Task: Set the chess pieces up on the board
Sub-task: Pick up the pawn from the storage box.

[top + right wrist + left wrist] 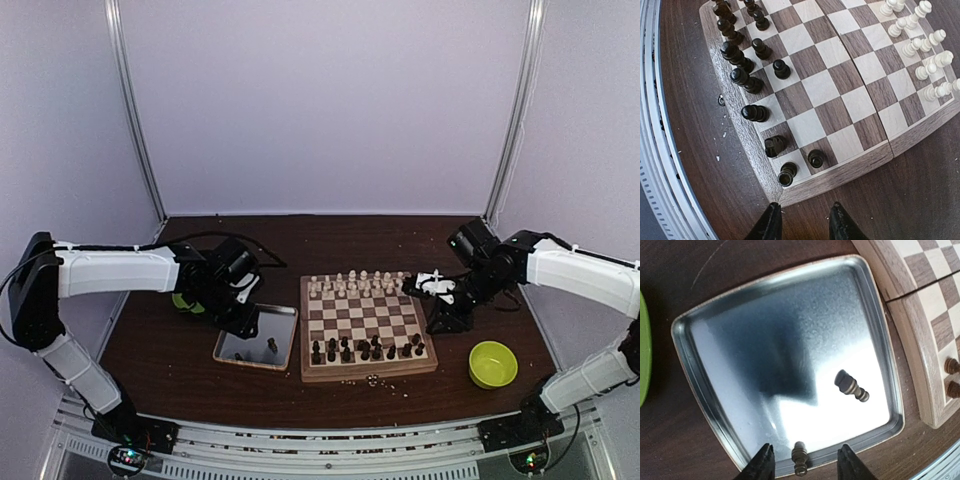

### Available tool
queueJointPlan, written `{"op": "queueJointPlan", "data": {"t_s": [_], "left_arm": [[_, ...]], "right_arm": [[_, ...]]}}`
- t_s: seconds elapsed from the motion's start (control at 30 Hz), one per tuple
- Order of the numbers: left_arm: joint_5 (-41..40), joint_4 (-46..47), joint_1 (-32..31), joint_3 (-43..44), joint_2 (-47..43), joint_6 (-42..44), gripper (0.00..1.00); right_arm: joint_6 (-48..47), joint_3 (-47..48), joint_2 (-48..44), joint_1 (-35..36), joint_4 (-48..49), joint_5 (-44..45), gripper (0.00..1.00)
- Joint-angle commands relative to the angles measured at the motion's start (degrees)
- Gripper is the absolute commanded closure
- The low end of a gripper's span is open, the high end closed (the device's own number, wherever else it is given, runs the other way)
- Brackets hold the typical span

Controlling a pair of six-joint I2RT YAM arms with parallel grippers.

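Hovering above the shiny metal tray (765, 340), the left claw (804, 471) is holding its two black fingers apart. One small dark piece (799, 456) of turned wood is standing between them by the tray's near rim, and a gap is showing on each side of it. A second dark piece (852, 385) with a rounded head is resting on the tray's smooth floor; whether it is upright or tilted is not clear. The right claw (802, 225) is also standing open, with nothing between its fingers. It is hanging over the dark table (900, 200) just beside a corner of the board (850, 167). The board, checkered in light and dark wood with a raised border, is lying just beside the tray. More dark pieces (755, 112) are standing in two uneven rows along its near edge, and pale pieces (920, 45) are standing along the far edge. A round green bowl (493, 363) is sitting near the board's right side.
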Motion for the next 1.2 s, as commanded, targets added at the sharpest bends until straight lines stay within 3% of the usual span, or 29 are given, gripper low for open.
{"op": "queueJointPlan", "data": {"t_s": [0.0, 0.13, 0.4, 0.67, 0.97, 1.17], "left_arm": [[3.51, -6.69, 0.13, 1.42, 0.39, 3.67, 0.57], [4.43, -12.44, -0.11, -0.52, -1.89, 1.70, 0.57], [3.99, -11.60, -0.68, -1.91, -1.17, -1.13, 0.58], [3.46, -10.84, -0.66, 1.10, 4.40, -0.16, 0.74], [4.01, -8.96, -0.66, 1.86, 7.13, 0.50, 0.81], [4.28, -8.47, -0.66, 2.78, 8.40, 1.27, 0.90]], "right_arm": [[1.17, -1.73, -2.77, -2.31, 3.47, -3.39, 0.67], [1.27, -2.89, -4.39, -3.95, 4.47, -5.14, 0.66], [0.99, -2.05, -4.14, -4.18, 4.37, -6.69, 0.66], [0.77, -2.63, -4.40, -4.26, 4.11, -6.54, 0.66], [0.60, -2.69, -3.55, -4.36, 4.04, -6.68, 0.67], [0.43, -2.48, -2.57, -4.35, 3.85, -6.81, 0.67]]}}
